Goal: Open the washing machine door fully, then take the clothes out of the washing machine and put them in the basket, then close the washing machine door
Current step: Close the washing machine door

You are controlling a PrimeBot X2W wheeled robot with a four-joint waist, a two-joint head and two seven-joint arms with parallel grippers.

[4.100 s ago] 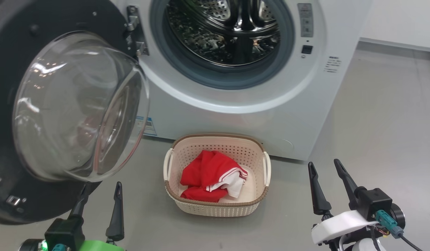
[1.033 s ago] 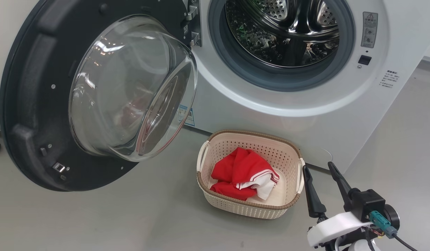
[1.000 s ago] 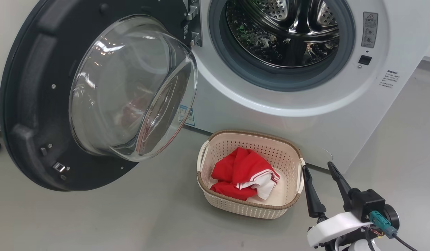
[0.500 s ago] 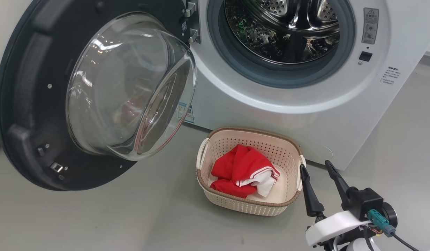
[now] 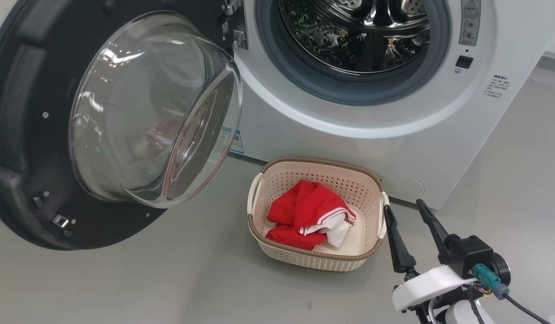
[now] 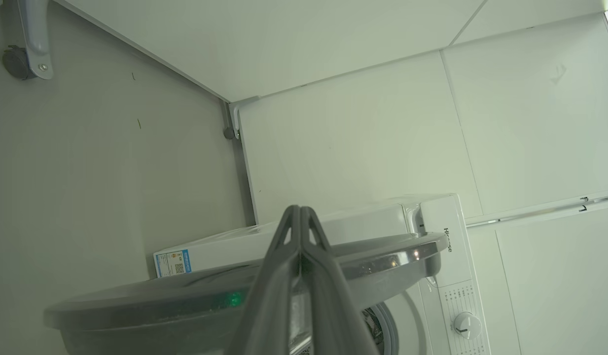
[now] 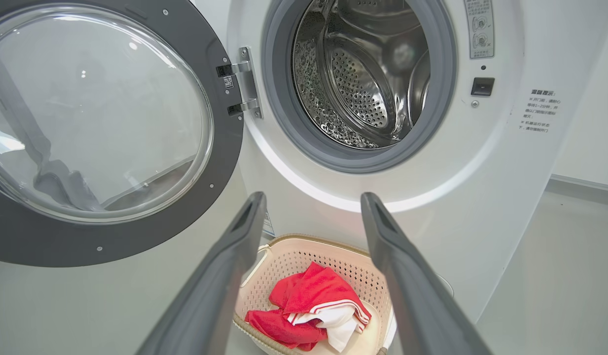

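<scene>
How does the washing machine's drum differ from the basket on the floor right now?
The drum is shiny steel; the basket is cream plastic with a brown rim. The drum shows no clothes, while the basket holds the red clothes. The drum faces forward; the basket opens upward on the floor. Both have perforated walls.

Grey floor (image 5: 169, 279); white wall panels (image 6: 358, 123); small caster wheel (image 6: 15, 61) on floor near wall.

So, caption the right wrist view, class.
Open right end effector faces basket of red clothes; washing machine door open.
</scene>
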